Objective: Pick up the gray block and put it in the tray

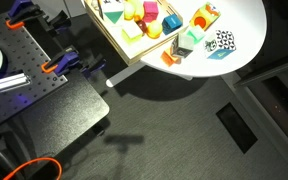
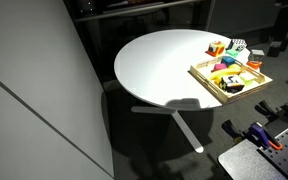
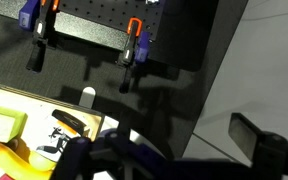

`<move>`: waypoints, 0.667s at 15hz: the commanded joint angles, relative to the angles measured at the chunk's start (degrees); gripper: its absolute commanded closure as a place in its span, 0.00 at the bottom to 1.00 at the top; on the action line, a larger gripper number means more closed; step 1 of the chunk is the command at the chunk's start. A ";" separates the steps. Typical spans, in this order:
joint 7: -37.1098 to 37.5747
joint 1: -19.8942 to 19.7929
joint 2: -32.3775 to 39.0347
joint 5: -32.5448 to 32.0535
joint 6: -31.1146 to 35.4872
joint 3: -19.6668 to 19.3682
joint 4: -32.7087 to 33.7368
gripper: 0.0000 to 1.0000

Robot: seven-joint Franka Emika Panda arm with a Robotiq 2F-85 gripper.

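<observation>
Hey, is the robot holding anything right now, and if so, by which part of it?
No, it is holding nothing. The fingers are two dark shapes at the bottom of the wrist view with nothing between them, and neither exterior view shows them.

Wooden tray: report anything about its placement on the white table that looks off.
The light wooden tray sits right at the edge of the round white table, with one side seemingly jutting past the rim, so it might tip. A few toy blocks lie loose beside it. Nothing looks spilled or broken.

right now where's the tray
In an exterior view the wooden tray lies on the round white table, near its right edge, with the black-and-white patterned block just behind.
</observation>
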 commanded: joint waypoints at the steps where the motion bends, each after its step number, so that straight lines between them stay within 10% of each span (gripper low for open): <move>1: -0.37 -1.23 0.33 -0.11 0.08 0.69 0.29 0.00; 10: -0.73 -5.15 4.20 -6.91 7.74 0.10 0.95 0.00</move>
